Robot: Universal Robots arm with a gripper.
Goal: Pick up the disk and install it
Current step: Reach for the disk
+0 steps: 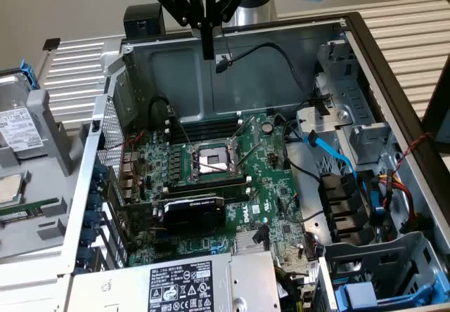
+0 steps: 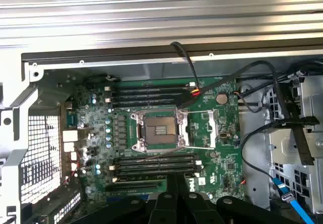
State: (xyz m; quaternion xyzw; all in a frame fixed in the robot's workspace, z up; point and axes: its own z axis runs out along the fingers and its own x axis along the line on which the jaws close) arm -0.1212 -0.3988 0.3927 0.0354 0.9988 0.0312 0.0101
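Fingers (image 1: 208, 45) clenched together, gripping nothing, hanging over the far wall of the open computer case (image 1: 176, 80). Beneath them I see the motherboard (image 1: 211, 185) with its bare CPU socket (image 1: 213, 161). I spot the disk (image 1: 15, 128) outside the case, at the exterior view's far left, well apart from the fingers.

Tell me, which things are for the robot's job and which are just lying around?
For the job: disk, at the exterior view's left; gripper, shut, holding nothing; open computer case.
Just lying about: power-supply box; square silver chip; blue cable.
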